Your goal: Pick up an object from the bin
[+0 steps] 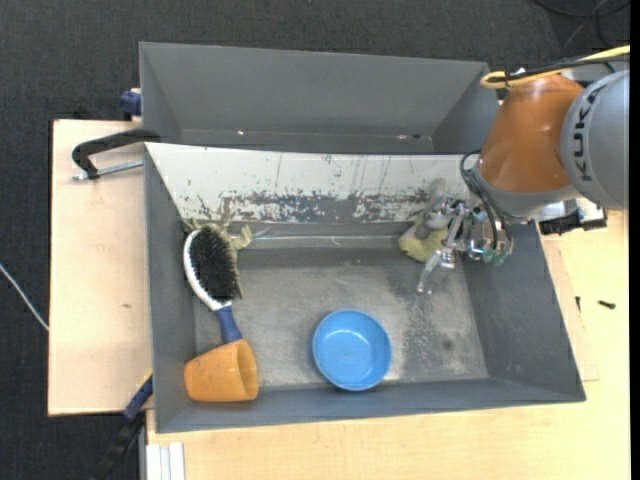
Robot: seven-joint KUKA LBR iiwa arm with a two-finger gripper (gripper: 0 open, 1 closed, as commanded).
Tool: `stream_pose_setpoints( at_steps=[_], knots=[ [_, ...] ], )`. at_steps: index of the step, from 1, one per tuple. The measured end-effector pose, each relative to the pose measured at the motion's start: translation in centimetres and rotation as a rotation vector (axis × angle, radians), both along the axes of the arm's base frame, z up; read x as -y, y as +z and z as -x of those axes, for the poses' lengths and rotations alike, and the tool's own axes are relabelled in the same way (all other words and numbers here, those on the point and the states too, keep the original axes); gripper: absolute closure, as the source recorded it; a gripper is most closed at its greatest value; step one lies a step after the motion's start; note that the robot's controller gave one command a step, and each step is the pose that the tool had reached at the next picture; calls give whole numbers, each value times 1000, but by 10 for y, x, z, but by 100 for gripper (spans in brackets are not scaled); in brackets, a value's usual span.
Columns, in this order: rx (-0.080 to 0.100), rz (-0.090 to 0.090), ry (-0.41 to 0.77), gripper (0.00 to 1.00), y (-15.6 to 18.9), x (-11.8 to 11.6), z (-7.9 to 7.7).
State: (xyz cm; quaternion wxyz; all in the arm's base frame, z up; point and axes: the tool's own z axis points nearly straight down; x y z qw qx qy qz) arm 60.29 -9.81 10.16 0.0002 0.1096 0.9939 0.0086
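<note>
**Approach stage: gripper at back right of bin**

The gripper (465, 240) is low inside the grey metal bin (520, 318), near the back wall on the view's right. Whether the claw is spread or closed cannot be told; nothing is seen held in it. The nearest thing is a pale yellow, lumpy, soft-looking object (418, 240), just beside the gripper. Judged step: positioning before a grasp.

The next move calls for centring over that object and clearing the wall.

Well apart lie:
- a round, smooth blue plastic bowl (351, 350)
- an orange cup on its side (220, 371)
- a white black-bristled hairbrush with a blue handle (210, 268)
</note>
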Motion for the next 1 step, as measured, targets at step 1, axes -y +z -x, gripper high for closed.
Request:
stream_pose_setpoints(
  at_steps=[1],
  knots=[
    [9, -4, -12, 0, -23, 4, -7]
  ],
)
